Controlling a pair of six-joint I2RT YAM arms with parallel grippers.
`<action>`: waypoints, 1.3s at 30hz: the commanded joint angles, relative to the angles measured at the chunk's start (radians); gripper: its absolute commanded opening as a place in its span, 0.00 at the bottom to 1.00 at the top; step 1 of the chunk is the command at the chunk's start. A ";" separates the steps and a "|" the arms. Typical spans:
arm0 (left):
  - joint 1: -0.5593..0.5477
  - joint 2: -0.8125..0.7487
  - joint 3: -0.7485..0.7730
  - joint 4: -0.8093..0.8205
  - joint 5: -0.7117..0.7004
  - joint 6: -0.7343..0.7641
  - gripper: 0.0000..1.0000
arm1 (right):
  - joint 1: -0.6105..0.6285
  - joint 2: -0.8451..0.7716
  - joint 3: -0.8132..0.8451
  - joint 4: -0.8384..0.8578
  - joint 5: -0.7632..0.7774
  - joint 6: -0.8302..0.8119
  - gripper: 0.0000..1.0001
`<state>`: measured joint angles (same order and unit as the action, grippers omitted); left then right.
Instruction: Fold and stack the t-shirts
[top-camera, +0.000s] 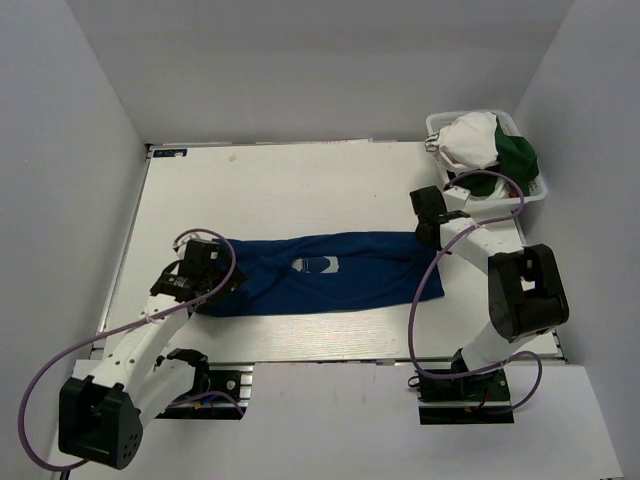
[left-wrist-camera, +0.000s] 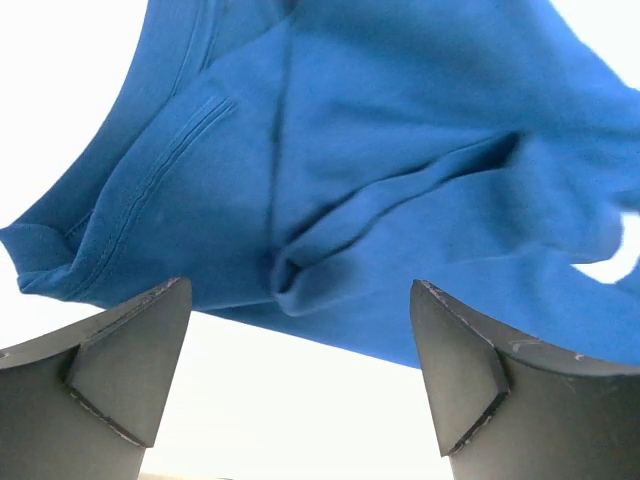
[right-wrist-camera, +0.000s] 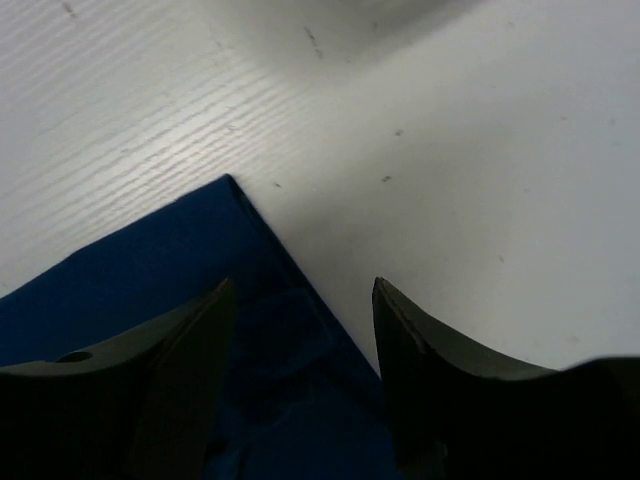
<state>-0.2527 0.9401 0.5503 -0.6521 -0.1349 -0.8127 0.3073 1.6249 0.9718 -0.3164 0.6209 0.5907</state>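
Left jaws stand spread, with the rumpled end of the blue tee (top-camera: 375, 270) just ahead of them. Right jaws, also spread, straddle its opposite corner. Both arms reach low over the worktop (top-camera: 300, 190).

The royal blue cotton t-shirt (top-camera: 320, 272) lies stretched left to right across the middle of the white flat surface (top-camera: 300, 190). At the far right corner sits the white plastic mesh basket (top-camera: 492, 207), holding a white cotton tee (top-camera: 470, 140) and, to its right, a dark green cotton tee (top-camera: 518, 155).

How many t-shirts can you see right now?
3. The blue tee lies across the table; the white tee and green tee sit bunched in the basket, which may hide more.
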 joint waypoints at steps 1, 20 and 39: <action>-0.003 -0.052 0.095 -0.041 -0.043 -0.002 1.00 | -0.008 -0.094 0.004 -0.117 0.105 0.084 0.64; -0.039 0.468 0.316 0.362 0.236 0.167 1.00 | 0.124 -0.166 -0.111 0.204 -0.449 -0.187 0.90; -0.367 0.382 0.200 0.283 0.405 0.135 1.00 | 0.113 -0.243 -0.145 0.161 -0.354 -0.154 0.90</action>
<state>-0.5869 1.3621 0.7689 -0.3290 0.2245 -0.6739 0.4255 1.4113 0.8219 -0.1631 0.2558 0.4335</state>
